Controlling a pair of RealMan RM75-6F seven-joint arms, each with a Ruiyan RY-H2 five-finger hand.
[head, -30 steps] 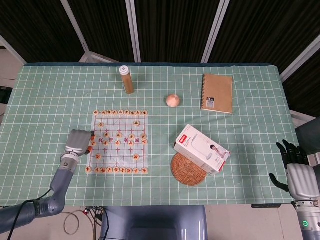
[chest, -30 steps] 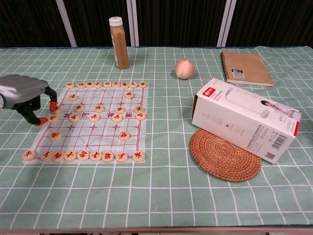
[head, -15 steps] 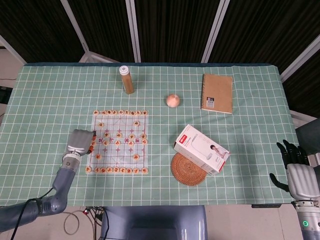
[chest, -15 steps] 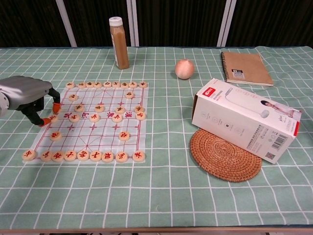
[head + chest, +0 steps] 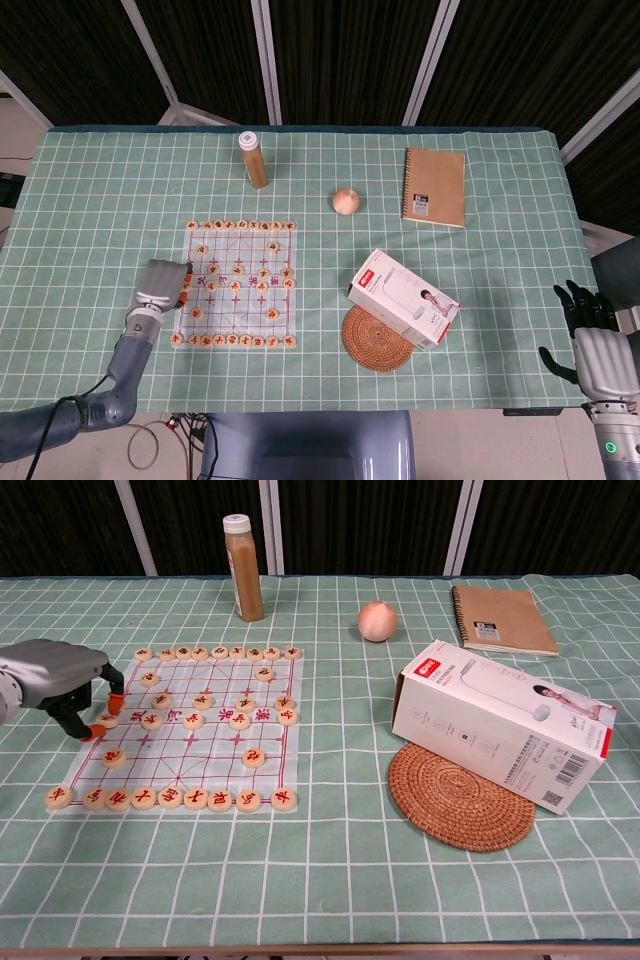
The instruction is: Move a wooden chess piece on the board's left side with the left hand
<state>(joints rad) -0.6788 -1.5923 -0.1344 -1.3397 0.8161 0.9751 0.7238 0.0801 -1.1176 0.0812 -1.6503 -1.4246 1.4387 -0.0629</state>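
The left robot hand (image 5: 62,680) has edged onto the board (image 5: 175,765), fingertips narrowed around an edge chess piece (image 5: 107,720); next, pinch and lift

In the chest view the left robot hand (image 5: 55,680) is cut off by the left edge, so its wrist and arm are not seen there. The chess piece (image 5: 106,720) by its fingertips (image 5: 115,698) is partly covered, and it cannot be told if the piece is held or only touched. In the head view the same piece is hidden under the hand. The marks on the pieces are too small to be read. The right robot hand (image 5: 597,352) is seen only in the head view, low at the right edge, partly off the worktop (image 5: 100,180). The small writing on the white box (image 5: 500,723) is too tiny to be read.
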